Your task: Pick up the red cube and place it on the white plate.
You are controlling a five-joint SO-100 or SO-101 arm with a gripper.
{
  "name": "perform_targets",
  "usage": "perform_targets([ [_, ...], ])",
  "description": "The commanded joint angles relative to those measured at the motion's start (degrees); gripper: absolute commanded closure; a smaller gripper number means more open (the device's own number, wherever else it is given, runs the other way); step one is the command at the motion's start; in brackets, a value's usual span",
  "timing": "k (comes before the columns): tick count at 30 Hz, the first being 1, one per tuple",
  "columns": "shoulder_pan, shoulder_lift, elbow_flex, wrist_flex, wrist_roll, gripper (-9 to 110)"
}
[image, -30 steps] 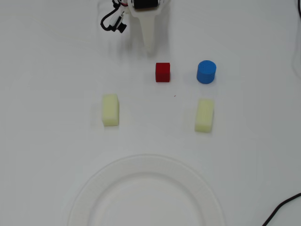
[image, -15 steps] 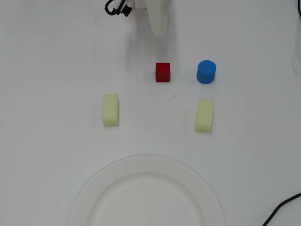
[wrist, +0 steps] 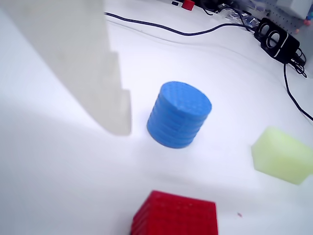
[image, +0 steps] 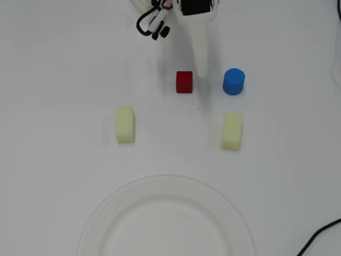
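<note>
Your claw (image: 203,72) has swung from cube's (image: 184,82) 11 o'clock to 2 o'clock, between cube and blue cylinder (image: 233,81); opening unclear, nothing held; recentre.

A blue cylinder (image: 234,81) is standing upright on the white desk (image: 58,69), two pale yellow blocks (image: 125,124) (image: 232,130) are lying well apart from each other, and a black cable (image: 319,236) is curling in at the bottom right corner.

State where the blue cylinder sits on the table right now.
In the overhead view the blue cylinder stands upright right of the red cube, directly above the right-hand pale yellow block, apart from both.
</note>
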Motion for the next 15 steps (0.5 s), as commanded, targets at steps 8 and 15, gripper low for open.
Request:
perform_targets([
  [8, 6.33, -10.46, 2.2, -8.09, -5.27, 63],
  [15, 5.19, -13.01, 2.46, -10.63, -6.68, 76],
])
